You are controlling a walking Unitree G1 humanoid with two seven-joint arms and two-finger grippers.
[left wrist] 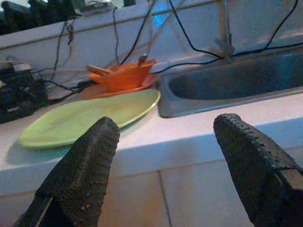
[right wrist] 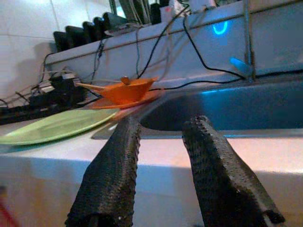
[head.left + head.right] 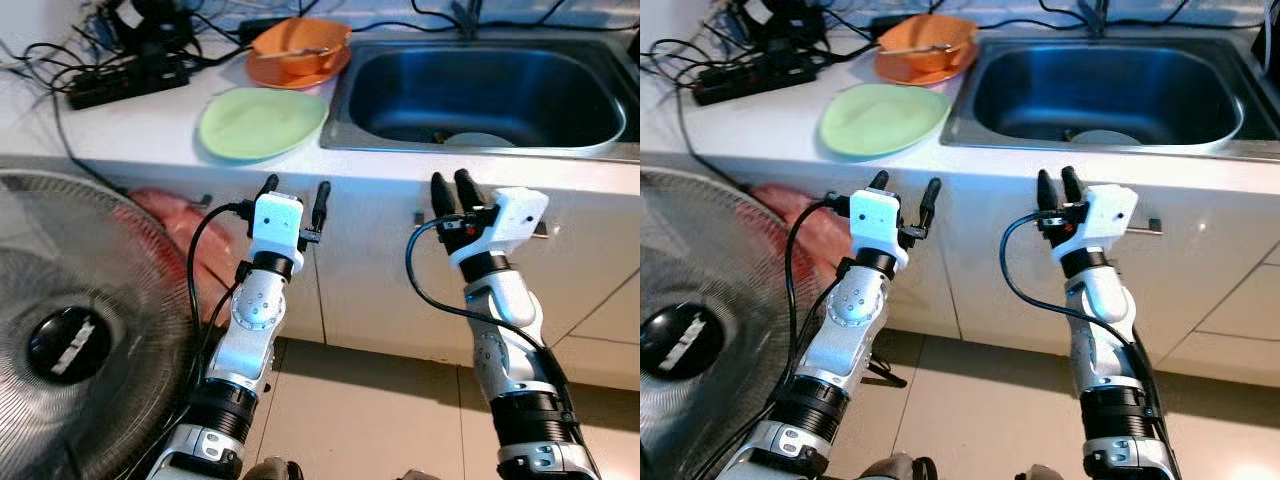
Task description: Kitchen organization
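Left tool [image 3: 295, 192]: fingers spread wide, empty, raised before the counter [image 3: 150, 130] edge.
Right tool [image 3: 455, 190]: fingers narrow, nearly together, empty, below the sink [image 3: 480, 95].
Surroundings: fan [image 3: 70, 330] at left; power strip [image 3: 125, 82] and cables behind.
Green plate [image 3: 262, 122]: flat on counter, just above left tool.
Orange bowl [image 3: 300, 45]: on orange plate [image 3: 290, 72], beyond the green one.

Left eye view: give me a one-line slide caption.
Both arms raised before the counter: left gripper open below the green plate, right gripper nearly closed below the sink.
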